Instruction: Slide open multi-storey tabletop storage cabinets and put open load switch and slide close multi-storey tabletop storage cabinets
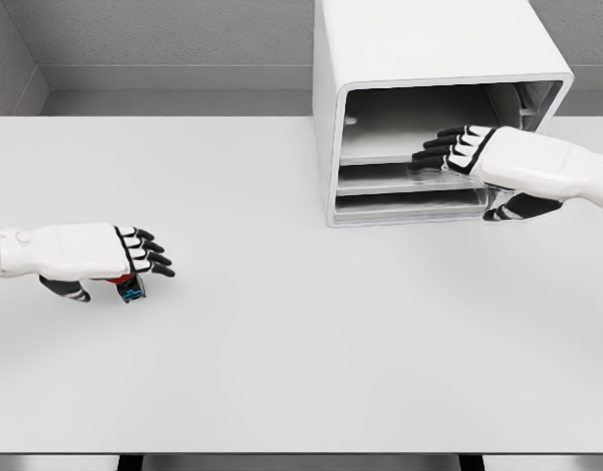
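A white multi-storey storage cabinet (433, 59) stands at the back right of the table, its front facing me, with clear drawers (379, 180) stacked inside. My right hand (448, 149) reaches into the cabinet's front, fingers extended over the upper drawer's edge; whether they grip it I cannot tell. My left hand (134, 260) lies low over the table at the left, hovering above a small red and blue load switch (129, 287) that peeks out beneath the palm. Its fingers are extended, not closed on the switch.
The white table (281, 343) spreads wide between both hands. A grey wall runs behind the cabinet, and the table's front edge lies near the picture's bottom.
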